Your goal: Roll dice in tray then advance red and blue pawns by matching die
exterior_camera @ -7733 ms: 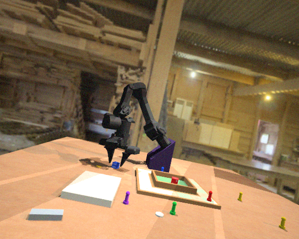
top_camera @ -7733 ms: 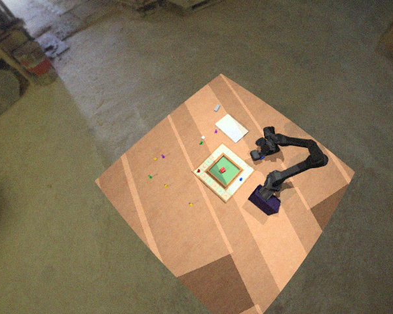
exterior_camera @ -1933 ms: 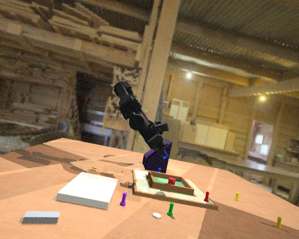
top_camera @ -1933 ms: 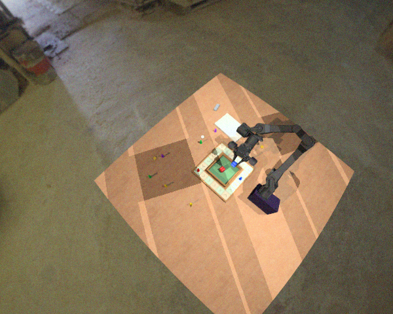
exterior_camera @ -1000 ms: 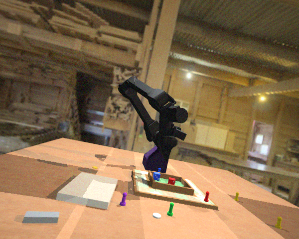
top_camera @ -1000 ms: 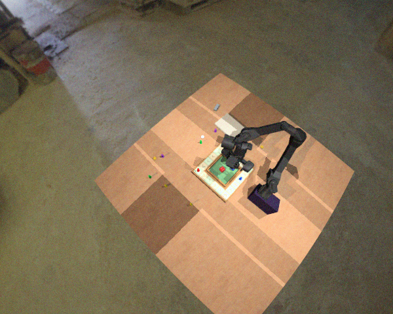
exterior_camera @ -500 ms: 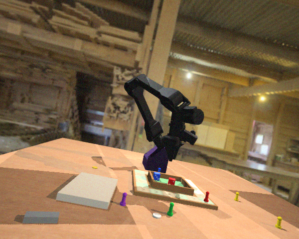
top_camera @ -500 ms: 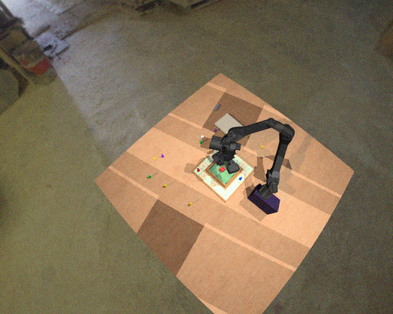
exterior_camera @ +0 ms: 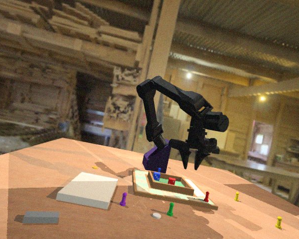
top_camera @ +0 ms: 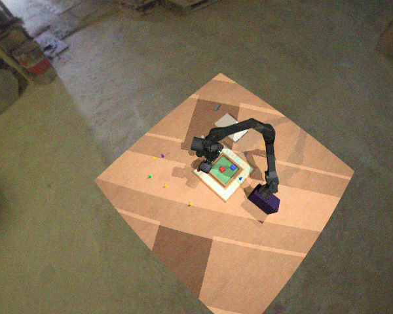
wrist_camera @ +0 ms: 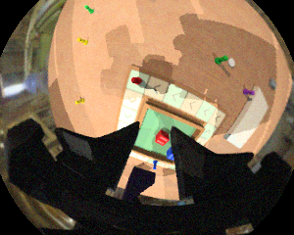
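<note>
The red die (top_camera: 222, 169) (exterior_camera: 171, 180) (wrist_camera: 162, 137) and blue die (top_camera: 233, 167) (exterior_camera: 156, 176) (wrist_camera: 171, 154) lie apart inside the tray (exterior_camera: 170, 187). Their top numbers are too blurred to read. The red pawn (top_camera: 198, 170) (exterior_camera: 207, 196) (wrist_camera: 136, 80) stands on a corner square of the board (top_camera: 225, 195) (exterior_camera: 160, 196). The blue pawn (top_camera: 240, 178) (exterior_camera: 159, 170) (wrist_camera: 155, 164) stands on the board's opposite side, beyond the tray. My gripper (exterior_camera: 191, 169) (wrist_camera: 155, 127) is partly open and empty, pointing down above the board, between the tray and the red pawn's side.
A pale slab (top_camera: 226, 120) (exterior_camera: 89, 188) and a grey block (top_camera: 217, 106) (exterior_camera: 41, 217) lie beyond the board. A purple pawn (exterior_camera: 123, 199), a green pawn (exterior_camera: 170, 209) and a white disc (exterior_camera: 156, 215) are near its edge. Several other pawns, including a yellow one (top_camera: 165, 186), stand farther off.
</note>
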You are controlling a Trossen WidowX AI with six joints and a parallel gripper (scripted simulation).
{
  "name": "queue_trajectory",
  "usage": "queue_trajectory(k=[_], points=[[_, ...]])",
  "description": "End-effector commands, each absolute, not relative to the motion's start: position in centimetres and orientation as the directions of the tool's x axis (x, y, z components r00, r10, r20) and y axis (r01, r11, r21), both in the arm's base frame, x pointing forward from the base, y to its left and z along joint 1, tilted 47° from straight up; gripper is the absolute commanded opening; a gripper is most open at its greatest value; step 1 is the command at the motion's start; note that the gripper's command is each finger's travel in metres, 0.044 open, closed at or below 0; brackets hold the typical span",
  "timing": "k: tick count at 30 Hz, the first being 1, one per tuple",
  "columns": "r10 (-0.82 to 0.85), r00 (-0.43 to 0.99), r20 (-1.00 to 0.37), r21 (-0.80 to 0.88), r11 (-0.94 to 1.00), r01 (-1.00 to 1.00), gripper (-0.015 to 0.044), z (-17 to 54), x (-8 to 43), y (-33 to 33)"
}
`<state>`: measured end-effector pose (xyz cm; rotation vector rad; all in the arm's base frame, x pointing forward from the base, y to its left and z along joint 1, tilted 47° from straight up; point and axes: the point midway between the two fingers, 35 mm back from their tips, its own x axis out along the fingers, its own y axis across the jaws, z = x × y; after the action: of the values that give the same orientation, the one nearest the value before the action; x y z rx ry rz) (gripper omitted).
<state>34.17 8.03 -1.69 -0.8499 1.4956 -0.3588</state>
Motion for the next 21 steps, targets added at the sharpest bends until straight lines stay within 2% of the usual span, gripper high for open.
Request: queue_trajectory(k=[1,4,21], points=[[-0.712,0.121,-0.691,-0.637,0.680,0.363,0.0200,-6.7,38.0,11.0],[-0.715,0.125,-0.688,-0.588,0.649,0.483,0.0200,-7.8,38.5,11.5],[-0.716,0.125,-0.687,-0.586,0.648,0.487,0.0200,-7.8,38.2,11.1]])
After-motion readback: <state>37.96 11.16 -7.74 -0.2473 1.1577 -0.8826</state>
